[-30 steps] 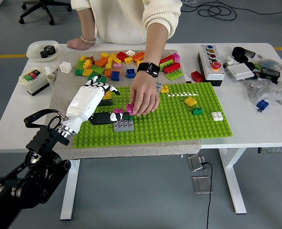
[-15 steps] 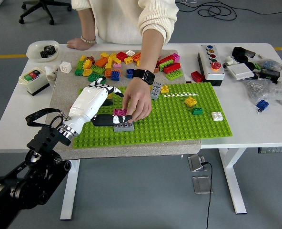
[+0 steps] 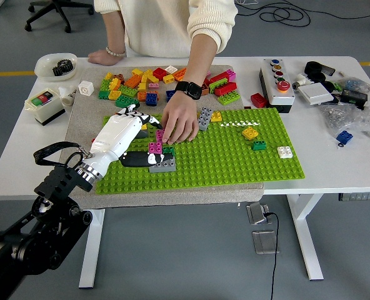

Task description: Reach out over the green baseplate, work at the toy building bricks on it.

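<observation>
The green baseplate (image 3: 235, 165) lies across the middle of the table. My left hand (image 3: 135, 134), white with black fingers, rests over its left part. The fingers are spread and hold nothing, and the black thumb (image 3: 141, 158) lies flat, pointing at a grey brick (image 3: 163, 165). A magenta brick (image 3: 155, 147) sits just behind that grey brick. The person's hand (image 3: 180, 122), with a black watch on the wrist, hovers over the plate close behind the magenta brick, fingertips down by a pink piece (image 3: 160, 134). My right hand is out of view.
On the plate's right side sit a yellow brick (image 3: 250, 133), a green brick (image 3: 259, 145) and a white brick (image 3: 285, 151). A pile of loose bricks (image 3: 147, 81) lies behind the plate. A button box (image 3: 277, 78) stands at the back right, and a white bowl (image 3: 54, 65) at the back left.
The person's hand has pulled back from the grey brick toward the far side, leaving the magenta brick by it. My left hand has hardly moved.
</observation>
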You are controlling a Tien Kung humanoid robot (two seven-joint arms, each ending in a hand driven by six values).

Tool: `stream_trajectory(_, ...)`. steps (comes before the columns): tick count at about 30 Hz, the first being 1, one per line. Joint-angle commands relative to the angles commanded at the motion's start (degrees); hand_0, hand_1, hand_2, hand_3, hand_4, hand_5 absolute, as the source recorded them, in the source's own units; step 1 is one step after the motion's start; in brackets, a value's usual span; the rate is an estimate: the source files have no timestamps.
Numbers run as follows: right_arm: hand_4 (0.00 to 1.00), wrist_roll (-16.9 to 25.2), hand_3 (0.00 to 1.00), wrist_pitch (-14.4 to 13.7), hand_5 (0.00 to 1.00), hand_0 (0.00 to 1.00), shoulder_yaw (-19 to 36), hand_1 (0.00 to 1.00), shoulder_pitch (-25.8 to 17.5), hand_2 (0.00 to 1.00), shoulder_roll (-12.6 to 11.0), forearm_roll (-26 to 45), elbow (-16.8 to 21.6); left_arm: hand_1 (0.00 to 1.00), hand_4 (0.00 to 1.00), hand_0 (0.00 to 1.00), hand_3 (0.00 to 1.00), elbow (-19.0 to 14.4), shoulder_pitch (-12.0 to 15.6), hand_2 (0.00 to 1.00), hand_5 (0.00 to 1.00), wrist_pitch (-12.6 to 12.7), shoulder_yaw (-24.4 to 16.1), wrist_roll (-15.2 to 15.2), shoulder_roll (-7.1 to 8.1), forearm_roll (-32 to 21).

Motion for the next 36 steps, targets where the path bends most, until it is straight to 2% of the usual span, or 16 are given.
stream_trajectory(1,0.853,0.0,0.630,0.0,0.564,0.746,0.0,0.636,0.0,0.678,0.0,0.0,0.0,0.682,0.998,0.896,0.588,-0.1,0.0,0.642,0.588,-0.2,0.0,0.0,0.05,0.0)
stream_trajectory(2,0.853,0.0,0.626,0.0,0.563,0.745,0.0,0.638,0.0,0.678,0.0,0.0,0.0,0.689,0.998,0.881,0.593,-0.6,-0.2,0.653,0.517,-0.8,0.3,0.1,0.23,0.0)
stream_trajectory(7,0.853,0.0,0.626,0.0,0.563,0.745,0.1,0.638,0.1,0.678,0.0,0.0,0.0,0.689,0.998,0.881,0.593,-1.8,-1.2,0.653,0.517,-3.5,1.4,0.5,0.62,0.2)
stream_trajectory(8,0.853,0.0,0.626,0.0,0.564,0.745,0.1,0.637,0.1,0.678,0.0,0.0,0.0,0.683,0.998,0.833,0.595,-2.0,-1.6,0.660,0.478,-4.3,1.6,0.5,0.66,0.3)
stream_trajectory(11,0.853,0.0,0.626,0.0,0.564,0.745,0.2,0.637,0.1,0.678,-0.1,0.0,0.0,0.683,0.998,0.833,0.595,-2.1,-2.5,0.660,0.478,-5.6,2.2,0.5,0.76,0.6)
stream_trajectory(13,0.853,0.0,0.626,0.0,0.564,0.745,0.2,0.637,0.2,0.678,-0.1,0.1,0.0,0.683,0.998,0.833,0.595,-1.9,-3.2,0.660,0.478,-6.6,2.4,0.4,0.81,0.8)
stream_trajectory(14,0.855,0.0,0.627,0.0,0.564,0.746,0.3,0.636,0.2,0.677,-0.1,0.1,0.0,0.687,0.998,0.756,0.620,-1.6,-3.9,0.678,0.434,-7.5,2.6,0.4,0.84,0.8)
stream_trajectory(19,0.855,0.0,0.627,-0.1,0.564,0.746,0.4,0.636,0.2,0.677,-0.2,0.2,0.0,0.687,0.998,0.756,0.620,-0.6,-6.4,0.678,0.434,-10.2,3.5,0.7,0.93,0.8)
stream_trajectory(20,0.855,0.0,0.626,-0.1,0.563,0.746,0.4,0.637,0.2,0.677,-0.2,0.2,0.0,0.683,0.998,0.706,0.644,-0.5,-7.0,0.698,0.408,-10.6,3.7,0.8,0.95,0.8)
stream_trajectory(25,0.855,0.1,0.626,-0.2,0.563,0.746,0.3,0.637,0.4,0.677,-0.3,0.3,0.0,0.683,0.998,0.706,0.644,1.2,-9.8,0.698,0.408,-12.2,4.6,1.1,0.93,0.8)
stream_trajectory(26,0.855,0.1,0.626,-0.2,0.563,0.746,0.3,0.636,0.4,0.677,-0.3,0.4,0.0,0.672,0.998,0.668,0.656,1.6,-10.4,0.695,0.351,-12.9,4.7,1.2,0.92,0.8)
stream_trajectory(30,0.855,0.0,0.626,-0.2,0.563,0.746,0.5,0.636,0.3,0.677,-0.3,0.4,0.0,0.672,0.998,0.668,0.656,2.1,-11.4,0.695,0.351,-14.3,4.8,1.5,0.95,0.8)
stream_trajectory(36,0.855,0.0,0.626,-0.2,0.563,0.746,0.6,0.636,0.3,0.677,-0.3,0.4,0.0,0.656,0.998,0.656,0.669,1.0,-11.2,0.690,0.341,-15.6,4.2,1.7,1.23,0.8)
